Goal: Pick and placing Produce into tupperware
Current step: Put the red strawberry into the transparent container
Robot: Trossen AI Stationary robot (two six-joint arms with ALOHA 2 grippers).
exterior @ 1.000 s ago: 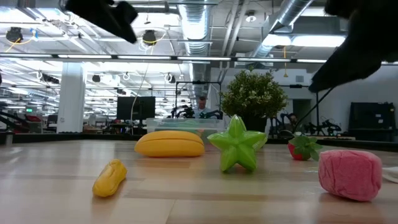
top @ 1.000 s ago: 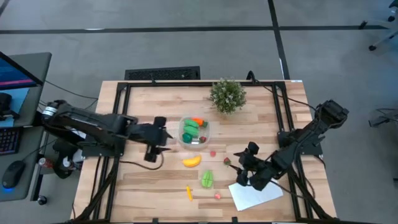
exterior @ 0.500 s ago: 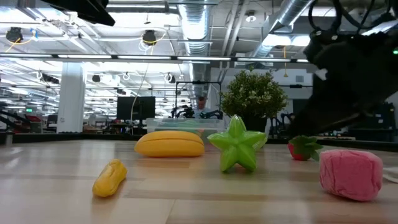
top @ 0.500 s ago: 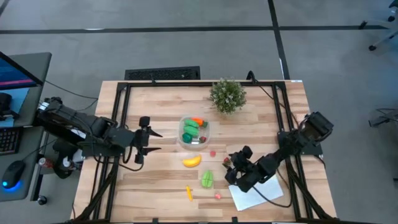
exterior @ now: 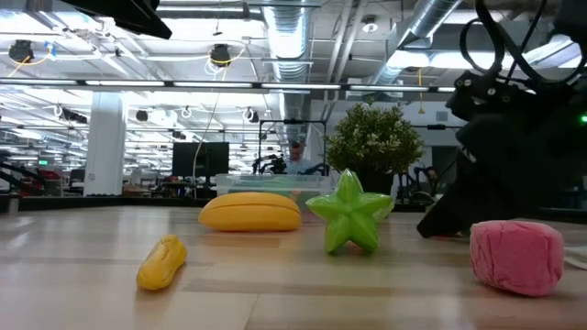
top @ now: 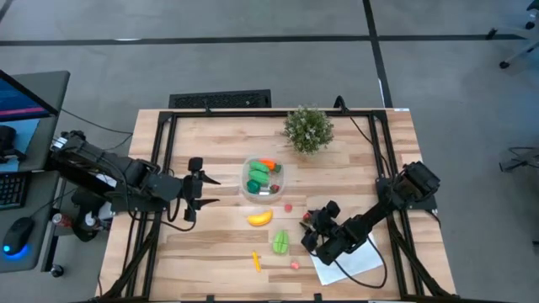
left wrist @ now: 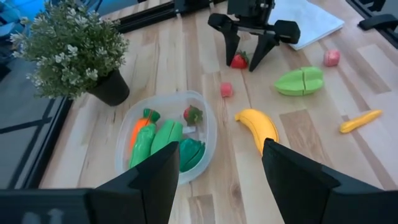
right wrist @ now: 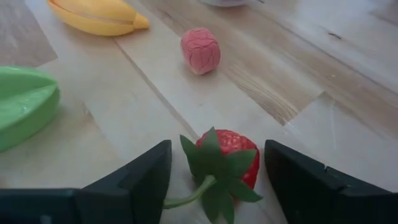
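Observation:
My right gripper point(top: 313, 224) is open and low over the table, one finger on each side of a red strawberry point(right wrist: 227, 158), with gaps showing between them. The left wrist view shows the same: the strawberry point(left wrist: 239, 60) sits between the spread fingers. The clear tupperware point(top: 263, 178) holds green pieces, an orange carrot and a strawberry. On the table lie the yellow banana point(top: 259, 218), a green starfruit point(top: 280, 242), a small yellow-orange piece point(top: 256, 261) and two pink berries point(top: 288, 207) point(top: 296, 264). My left gripper point(top: 212, 190) is open, to the tupperware's left.
The bushy potted plant point(top: 308, 128) stands beyond the tupperware, toward the far edge. A flat white sheet point(top: 349, 259) lies under my right arm near the near right corner. Bare wood stretches across the table's left half and along the near edge.
My right gripper moved toward the table's left and came down around the strawberry, which now sits between its fingers. My left gripper drew back from the tupperware toward the table's left edge, then held still. The produce has not moved.

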